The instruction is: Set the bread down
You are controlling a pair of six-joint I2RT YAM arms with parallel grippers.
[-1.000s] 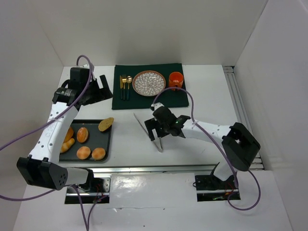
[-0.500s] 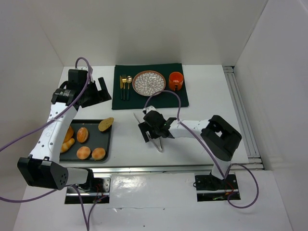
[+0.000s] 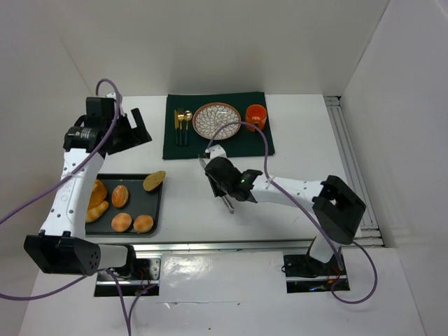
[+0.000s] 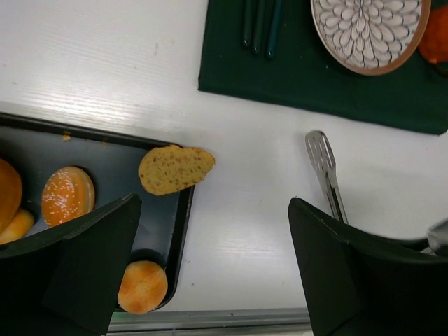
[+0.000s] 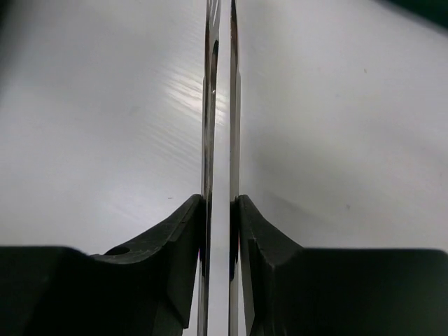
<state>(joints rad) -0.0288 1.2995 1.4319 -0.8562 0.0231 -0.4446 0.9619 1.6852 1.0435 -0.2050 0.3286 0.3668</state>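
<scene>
We count six golden bread pieces (image 3: 120, 196) on one black metal tray (image 3: 138, 201); right of it, the right gripper (image 5: 218, 217) clamps one steel tongs (image 4: 323, 157); left gripper (image 4: 213, 210) beyond it, jaws apart.

Left wrist view: plate (image 4: 369, 31) and cutlery (image 4: 260, 24) cut by top edge, cup (image 4: 435, 35) by right edge, a bun (image 4: 7, 192) by left edge. Near end of tongs (image 4: 323, 164) and near-left part of tray (image 4: 112, 168) hidden behind left end effector (image 4: 213, 204) fingers. Right wrist view: tongs edge-on, tips off top edge, right end effector (image 5: 220, 210) cut by bottom edge, surface (image 5: 336, 140) blurred. Top view: tongs mostly covered.
</scene>
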